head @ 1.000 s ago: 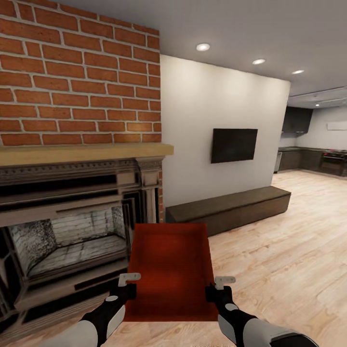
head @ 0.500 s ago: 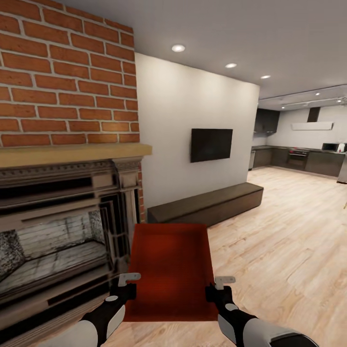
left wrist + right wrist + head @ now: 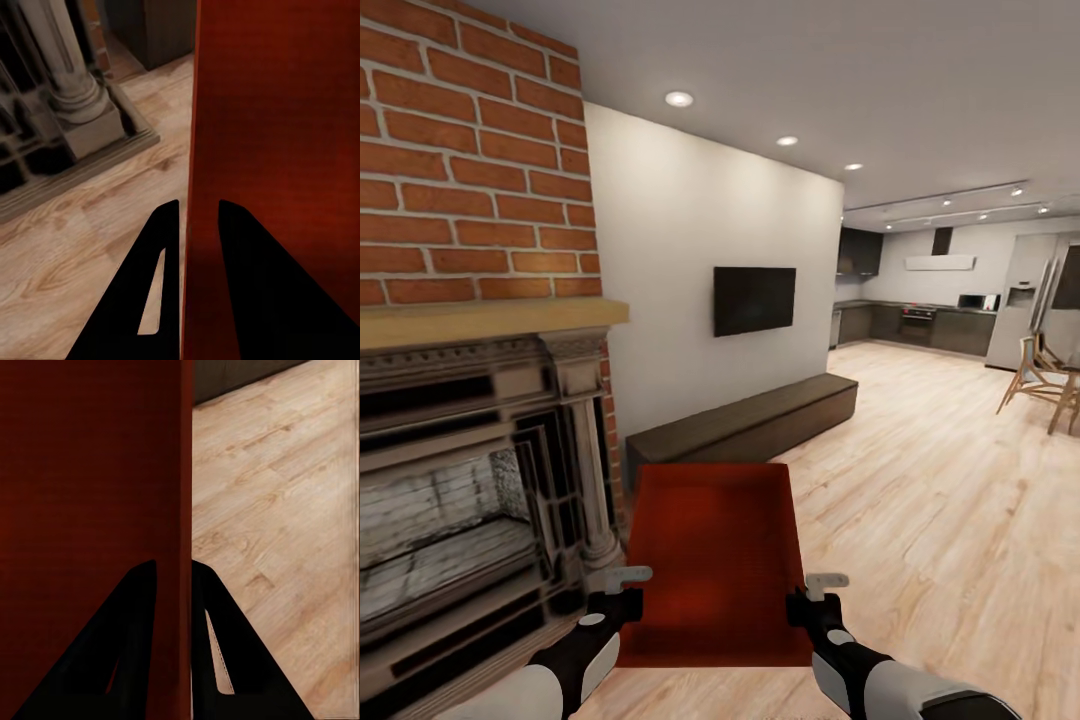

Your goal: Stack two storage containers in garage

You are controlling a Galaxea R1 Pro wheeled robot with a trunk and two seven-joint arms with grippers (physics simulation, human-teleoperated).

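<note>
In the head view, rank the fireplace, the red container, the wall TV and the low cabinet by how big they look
1. fireplace
2. red container, though it is nearest the camera
3. low cabinet
4. wall TV

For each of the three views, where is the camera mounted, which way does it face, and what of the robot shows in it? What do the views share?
Head view: on the head, looking forward and down at the container held by the left end effector and right end effector, with the fireplace, TV and both forearms showing.
Left wrist view: near the left end effector, looking along its fingers astride the container's wall.
Right wrist view: near the right end effector, fingers astride the opposite wall.
Shared: container and wood floor.
</note>
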